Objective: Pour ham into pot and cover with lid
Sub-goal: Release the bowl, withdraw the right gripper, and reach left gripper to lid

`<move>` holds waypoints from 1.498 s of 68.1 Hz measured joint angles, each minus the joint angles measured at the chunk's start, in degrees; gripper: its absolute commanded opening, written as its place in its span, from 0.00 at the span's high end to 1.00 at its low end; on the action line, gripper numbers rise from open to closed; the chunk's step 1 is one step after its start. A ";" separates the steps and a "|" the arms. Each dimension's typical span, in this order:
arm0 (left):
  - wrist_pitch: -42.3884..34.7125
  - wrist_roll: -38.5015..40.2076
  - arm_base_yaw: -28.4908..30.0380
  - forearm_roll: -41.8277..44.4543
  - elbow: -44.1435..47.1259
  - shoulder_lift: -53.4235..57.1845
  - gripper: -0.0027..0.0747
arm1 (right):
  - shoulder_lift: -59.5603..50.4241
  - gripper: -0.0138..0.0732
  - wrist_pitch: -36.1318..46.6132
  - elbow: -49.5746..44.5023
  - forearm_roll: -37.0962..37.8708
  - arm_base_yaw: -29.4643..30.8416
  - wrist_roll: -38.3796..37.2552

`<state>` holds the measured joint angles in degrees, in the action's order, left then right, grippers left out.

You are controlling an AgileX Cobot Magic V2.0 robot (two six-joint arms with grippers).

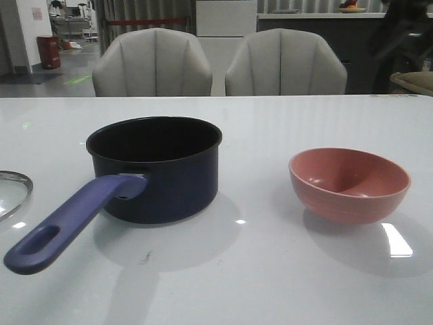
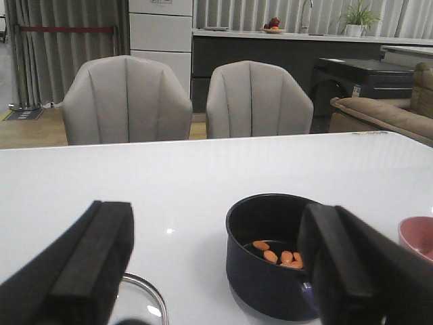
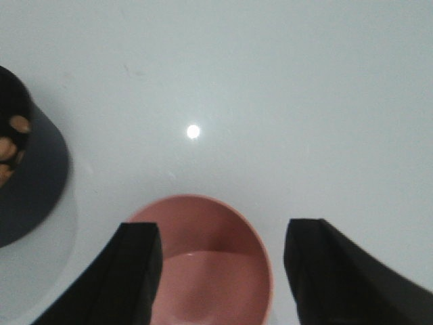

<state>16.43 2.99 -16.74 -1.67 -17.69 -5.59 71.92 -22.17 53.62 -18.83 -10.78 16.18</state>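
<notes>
The dark navy pot [image 1: 157, 169] stands left of centre on the white table, its purple-blue handle [image 1: 67, 223] pointing to the front left. Several orange-tan ham pieces [image 2: 279, 256] lie inside it, also seen in the right wrist view [image 3: 12, 142]. The glass lid [image 1: 12, 193] lies flat at the left edge; its rim shows in the left wrist view [image 2: 145, 298]. My left gripper [image 2: 216, 271] is open and empty above the lid and pot. My right gripper [image 3: 223, 264] is open and empty above the empty pink bowl [image 3: 203, 264]. Only the right gripper shows in the front view.
The pink bowl [image 1: 349, 184] stands at the right of the table. Two grey chairs [image 1: 152, 64] [image 1: 285, 64] stand behind the far edge.
</notes>
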 measured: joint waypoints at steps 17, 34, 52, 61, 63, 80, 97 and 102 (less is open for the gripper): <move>-0.28 0.00 0.00 0.00 0.00 0.00 0.28 | -18.72 0.26 7.20 -13.75 -0.33 -6.45 0.17; -0.40 0.00 0.00 0.00 0.00 0.00 0.28 | -37.16 0.26 8.65 -27.96 -0.33 -7.88 0.17; -0.40 0.00 0.00 0.00 0.00 0.00 0.28 | -60.20 0.26 6.86 -37.02 -0.72 -7.97 0.17; -0.40 0.00 0.00 0.00 0.00 0.00 0.28 | -66.52 0.27 6.53 -40.64 -0.72 -7.97 0.17; -0.40 0.00 0.00 0.00 0.00 0.00 0.28 | -66.77 0.30 6.53 -41.25 -0.72 -7.97 0.17; 1.99 0.00 0.00 0.00 0.00 0.00 0.28 | -67.21 0.66 8.02 -46.74 -0.72 -7.97 0.17; 2.75 0.00 0.00 -0.10 0.00 -0.54 0.26 | -67.21 0.66 10.95 -47.03 -0.72 -7.97 0.17; 3.33 0.00 0.00 -0.10 -0.77 -1.94 0.19 | -67.21 0.66 11.16 -47.03 -0.72 -7.97 0.17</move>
<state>19.75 2.99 -16.74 -1.77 -18.46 -7.53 4.71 -11.01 6.59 -19.55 -18.75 16.35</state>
